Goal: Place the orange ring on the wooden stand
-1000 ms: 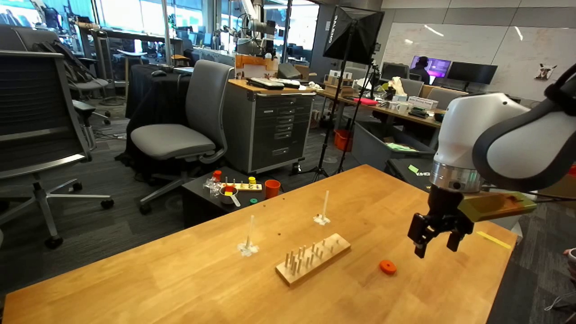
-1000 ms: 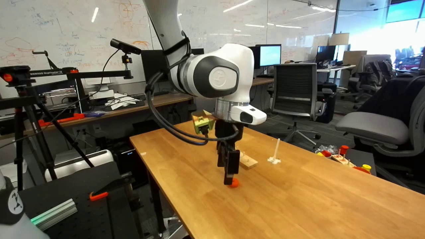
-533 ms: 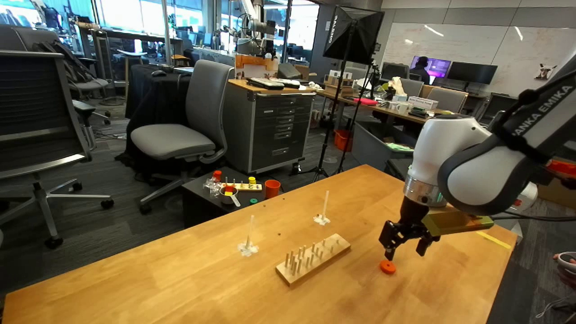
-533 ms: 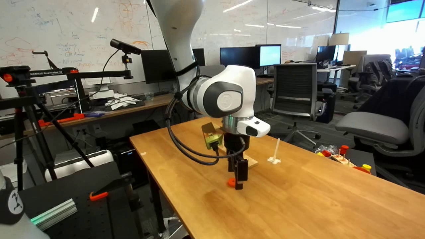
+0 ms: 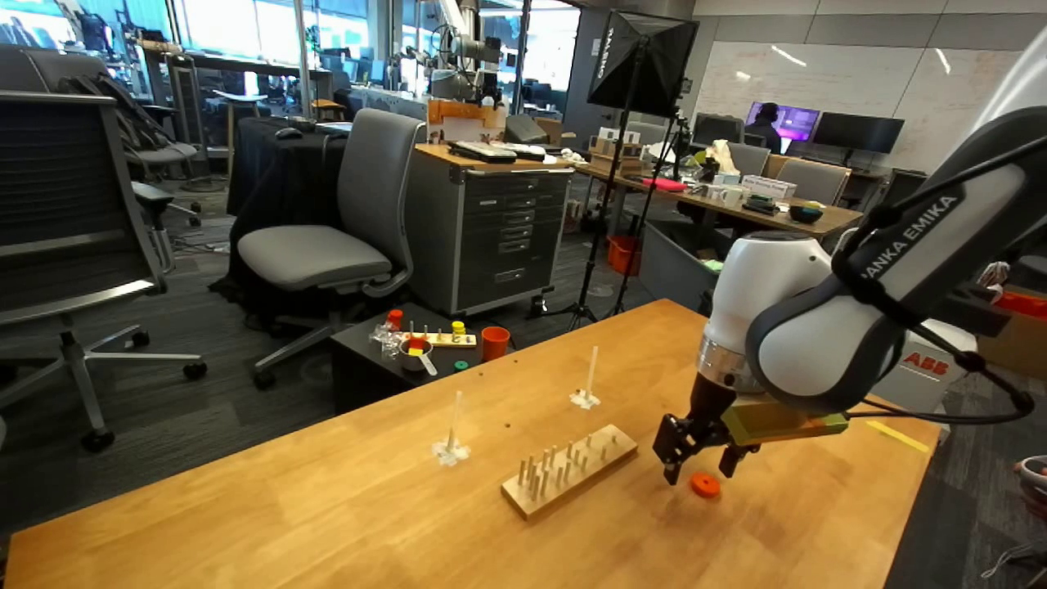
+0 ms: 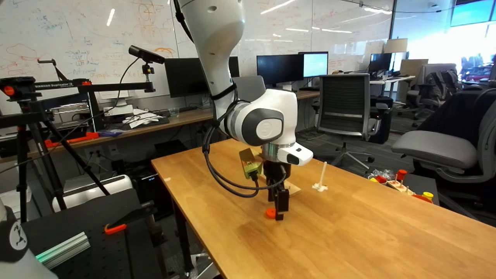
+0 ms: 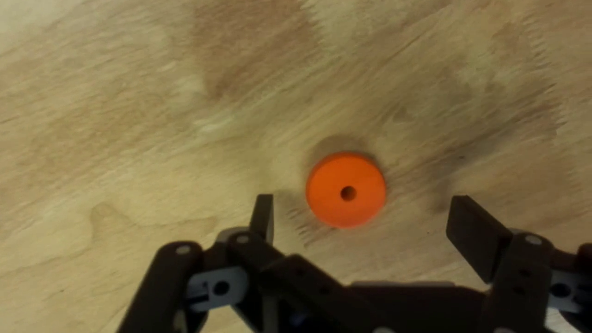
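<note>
Scribbled whiteboard panels [image 6: 100, 42] rise behind a wooden table [image 5: 286, 507], over which a Franka Panda arm [image 6: 273, 102] bends. On the table lies the pale, pegged wooden stand [image 5: 570, 476]. Black fingers [image 7: 476, 236] gape wide; in the wrist view the orange ring [image 7: 344, 210], flat on the table near the stand, shows between them, touching neither.

Bright daylight burns the windows [image 5: 237, 33] to bluish white; the carpet [image 5: 180, 425] lies dark. Glare streaks the whiteboard [image 6: 279, 44] in both exterior views, and the desk [image 5: 286, 507] carries a soft sheen. The wrist view is dimmer, the claw [image 7: 361, 203] dark and slightly blurred, a faint shadow along the upper edge of the orange ring [image 7: 330, 189].
</note>
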You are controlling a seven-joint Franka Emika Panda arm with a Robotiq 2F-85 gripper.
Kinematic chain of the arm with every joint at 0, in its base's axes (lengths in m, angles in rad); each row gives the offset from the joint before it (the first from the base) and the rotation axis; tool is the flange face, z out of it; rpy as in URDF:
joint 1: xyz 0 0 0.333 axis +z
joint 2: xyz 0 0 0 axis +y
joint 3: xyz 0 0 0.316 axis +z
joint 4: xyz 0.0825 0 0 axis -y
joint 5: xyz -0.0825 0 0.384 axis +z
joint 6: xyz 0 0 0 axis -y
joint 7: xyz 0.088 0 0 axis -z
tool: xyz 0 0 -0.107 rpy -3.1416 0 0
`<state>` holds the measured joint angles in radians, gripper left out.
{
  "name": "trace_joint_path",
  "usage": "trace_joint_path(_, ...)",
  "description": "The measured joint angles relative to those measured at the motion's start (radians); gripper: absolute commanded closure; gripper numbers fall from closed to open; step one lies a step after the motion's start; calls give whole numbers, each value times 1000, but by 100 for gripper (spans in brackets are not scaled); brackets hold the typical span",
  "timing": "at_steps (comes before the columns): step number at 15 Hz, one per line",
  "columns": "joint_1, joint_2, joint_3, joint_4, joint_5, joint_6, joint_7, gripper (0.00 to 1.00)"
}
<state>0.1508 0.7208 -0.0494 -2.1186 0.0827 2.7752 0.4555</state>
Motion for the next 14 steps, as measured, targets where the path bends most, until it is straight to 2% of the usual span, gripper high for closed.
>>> trace_joint_path(6, 3, 6, 2, 16, 45, 0, 0, 81)
trace_joint_path(7, 0, 4, 2, 16, 62, -1, 0, 84)
trace_joint_path(14, -44, -13, 5, 15, 150, -2, 0, 84)
